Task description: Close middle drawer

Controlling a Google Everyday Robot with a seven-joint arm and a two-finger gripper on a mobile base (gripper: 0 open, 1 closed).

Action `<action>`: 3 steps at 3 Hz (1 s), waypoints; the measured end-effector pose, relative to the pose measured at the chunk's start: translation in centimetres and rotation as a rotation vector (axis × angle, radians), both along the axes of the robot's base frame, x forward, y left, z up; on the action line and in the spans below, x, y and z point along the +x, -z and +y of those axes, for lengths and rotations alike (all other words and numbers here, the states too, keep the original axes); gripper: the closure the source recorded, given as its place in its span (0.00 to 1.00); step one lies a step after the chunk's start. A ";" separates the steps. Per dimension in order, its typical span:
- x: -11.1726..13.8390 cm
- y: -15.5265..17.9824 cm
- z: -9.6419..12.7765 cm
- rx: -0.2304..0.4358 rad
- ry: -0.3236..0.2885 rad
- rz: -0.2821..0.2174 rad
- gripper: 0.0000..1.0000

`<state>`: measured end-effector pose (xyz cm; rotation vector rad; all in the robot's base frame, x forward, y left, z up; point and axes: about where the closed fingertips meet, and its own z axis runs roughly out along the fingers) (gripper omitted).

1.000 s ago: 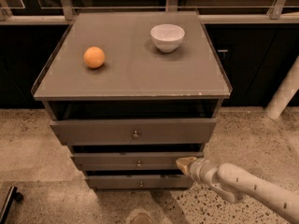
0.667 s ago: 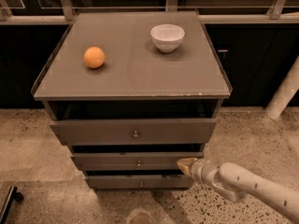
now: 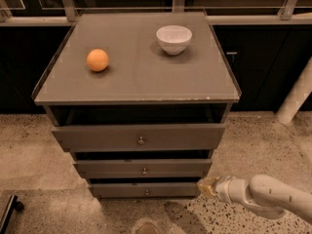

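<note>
White rounded arm [image 3: 273, 196] w/ prob. tan claw [image 3: 207, 185], lower right.

Light: dim, warm, from overhead
Desk [image 3: 136, 82]: faint sheen on top
Shadows: soft under bowl [image 3: 174, 39] and ball [image 3: 97, 60]
Claw [image 3: 207, 186]: pale-lit, low right, by lowest drawer [image 3: 146, 191]

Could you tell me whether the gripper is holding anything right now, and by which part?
Nothing looks held: the gripper sits low, to the right of and slightly below the middle drawer, well away from its knob.

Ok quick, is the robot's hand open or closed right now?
Gripper: cannot be told. It sits low, just below the right end of the middle drawer.
</note>
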<state>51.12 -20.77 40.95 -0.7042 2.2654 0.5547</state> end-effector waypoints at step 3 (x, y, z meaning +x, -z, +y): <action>-0.2 -0.1 0.3 0.006 -0.012 0.003 0.36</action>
